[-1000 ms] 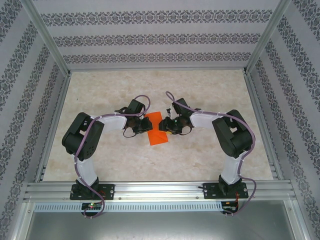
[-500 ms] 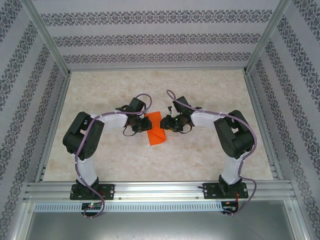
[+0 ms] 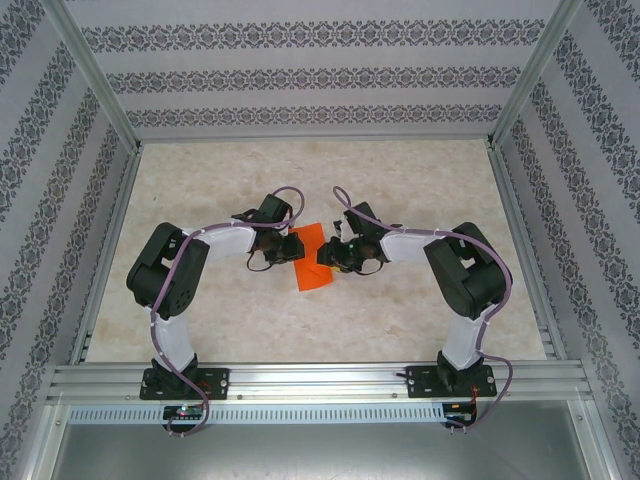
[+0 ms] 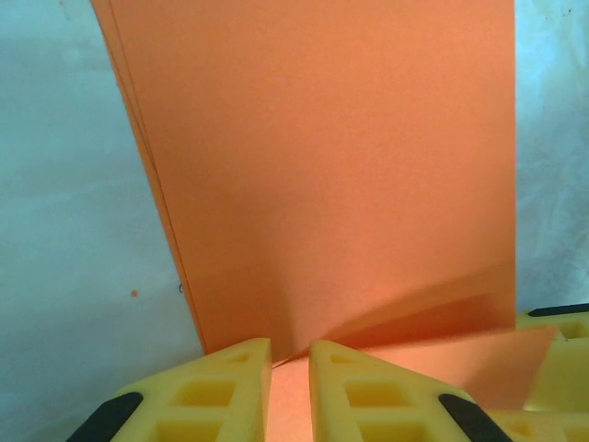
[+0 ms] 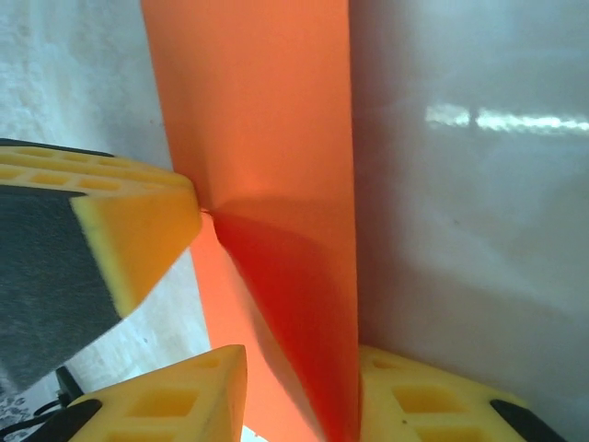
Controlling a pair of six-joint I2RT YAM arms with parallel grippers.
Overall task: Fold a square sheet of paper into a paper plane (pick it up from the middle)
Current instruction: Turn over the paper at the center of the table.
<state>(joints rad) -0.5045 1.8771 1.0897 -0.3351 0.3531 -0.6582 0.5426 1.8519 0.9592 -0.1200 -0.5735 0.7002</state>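
The square sheet of paper (image 3: 311, 276), bright orange and partly folded, lies on the table between the two grippers. My left gripper (image 3: 286, 247) is over its left edge. In the left wrist view its jaws (image 4: 290, 354) stand almost together, and a raised crease of the paper (image 4: 331, 166) runs into the narrow gap. My right gripper (image 3: 326, 257) is over the sheet's right side. Its jaws (image 5: 302, 359) are partly open, and a lifted flap of the paper (image 5: 267, 120) stands between them, leaning on the right finger. The left gripper's fingertip (image 5: 138, 221) touches the flap's base.
The pale marbled tabletop (image 3: 300, 180) spreads around the sheet. Patterned walls and aluminium rails (image 3: 300, 380) box it in on all sides. Both forearms angle inward, and the two grippers are close together at the centre.
My right gripper has moved left onto the sheet and now covers more of its right side. The left gripper has stayed where it was.
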